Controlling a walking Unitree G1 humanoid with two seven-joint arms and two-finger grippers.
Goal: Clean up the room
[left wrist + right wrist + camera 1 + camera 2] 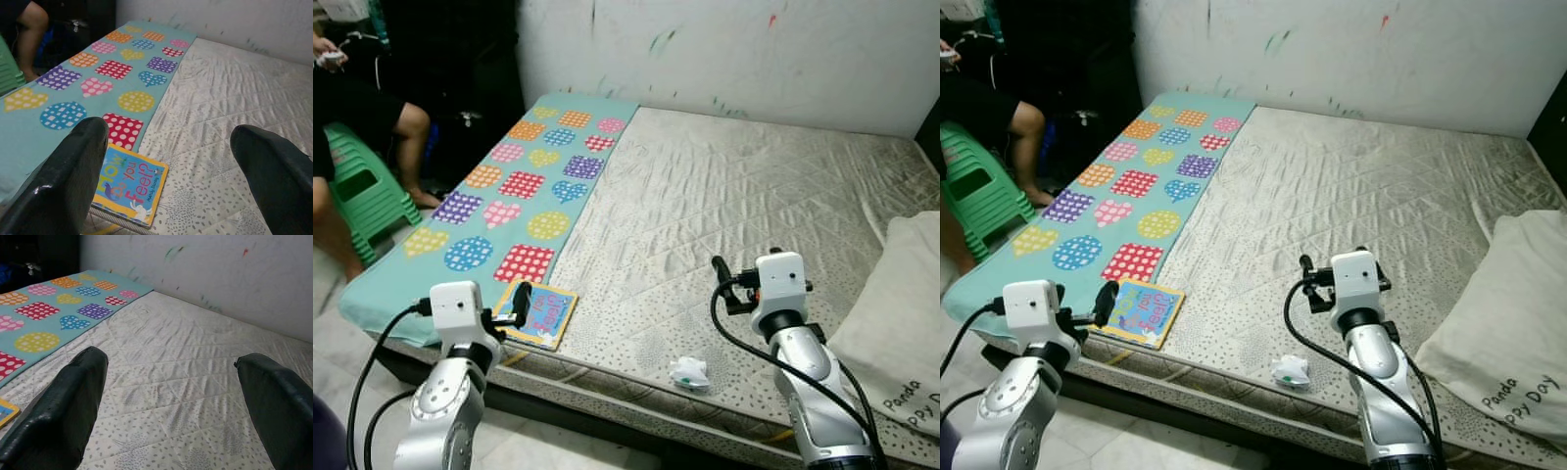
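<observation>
A small picture book [545,313] lies flat at the mattress's near edge, where the teal mat ends. My left gripper [520,305] hovers just left of and above it, open, and the book [129,188] sits low between its fingers [73,171] in the left wrist view. A crumpled white tissue [689,372] rests near the front edge of the mattress, between my arms. My right gripper [722,278] is held open over the bare mattress, up and to the right of the tissue, with nothing between its fingers [63,406].
The grey quilted mattress [744,186] runs back to a marked white wall. A teal mat [524,186] with coloured dotted shapes covers its left strip. A white pillow [901,323] lies at the right. A person [372,108] sits on a green stool [357,191] at far left.
</observation>
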